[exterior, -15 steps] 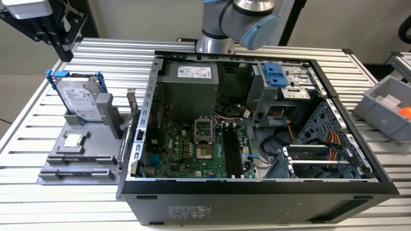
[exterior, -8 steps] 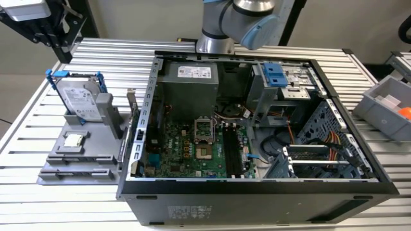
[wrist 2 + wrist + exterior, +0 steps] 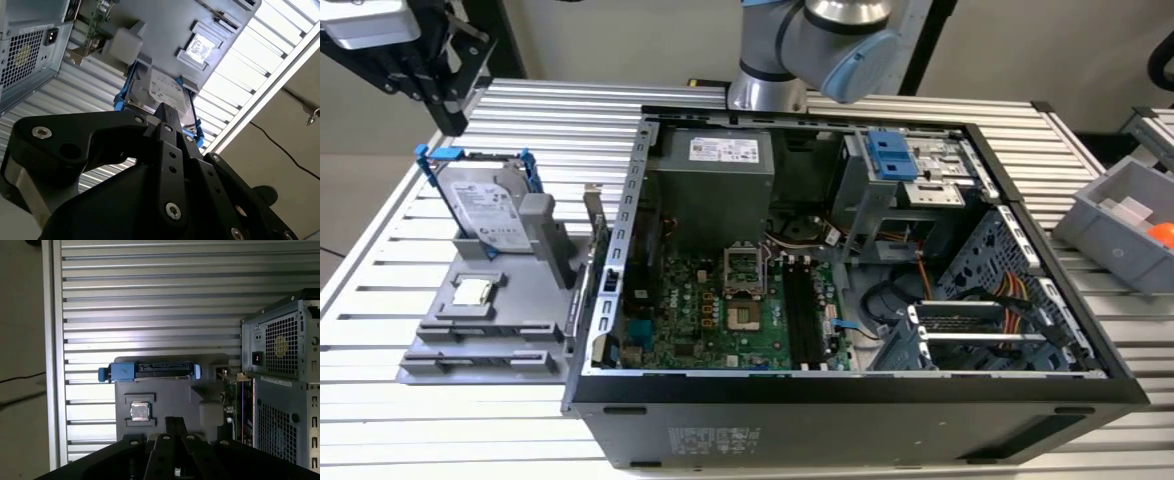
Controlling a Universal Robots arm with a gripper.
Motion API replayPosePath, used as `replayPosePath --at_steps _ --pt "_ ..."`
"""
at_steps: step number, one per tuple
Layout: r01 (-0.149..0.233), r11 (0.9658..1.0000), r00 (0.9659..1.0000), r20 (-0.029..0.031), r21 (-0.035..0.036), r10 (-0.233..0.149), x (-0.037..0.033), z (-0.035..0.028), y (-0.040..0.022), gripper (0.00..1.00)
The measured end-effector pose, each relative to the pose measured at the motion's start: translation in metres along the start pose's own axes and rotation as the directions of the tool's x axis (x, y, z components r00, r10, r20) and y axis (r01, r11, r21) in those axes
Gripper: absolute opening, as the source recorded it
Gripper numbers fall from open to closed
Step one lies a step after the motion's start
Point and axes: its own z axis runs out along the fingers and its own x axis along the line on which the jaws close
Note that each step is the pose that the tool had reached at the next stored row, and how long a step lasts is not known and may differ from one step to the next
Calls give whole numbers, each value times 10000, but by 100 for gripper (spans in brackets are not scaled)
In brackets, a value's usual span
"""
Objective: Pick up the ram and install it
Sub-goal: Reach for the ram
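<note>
My gripper [image 3: 167, 111] hangs above the holder [image 3: 170, 395] beside the case [image 3: 280, 390], jaws together and empty. An expansion card, not the ram [image 3: 234, 390], stands on edge against the case. I judge the ram light, stiff and fragile, best pinched mid-length by its edges.

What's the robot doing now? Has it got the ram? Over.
Gripper shut, nothing in it, hovering over the tray. Ram: cannot tell where. Slots look empty. Drive and chip sit below the gripper.
</note>
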Motion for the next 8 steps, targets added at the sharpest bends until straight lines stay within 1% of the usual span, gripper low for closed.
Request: replayPosePath --at_steps 8 --pt "0 10000 10000 -1 1 0 3 -5 -86 0"
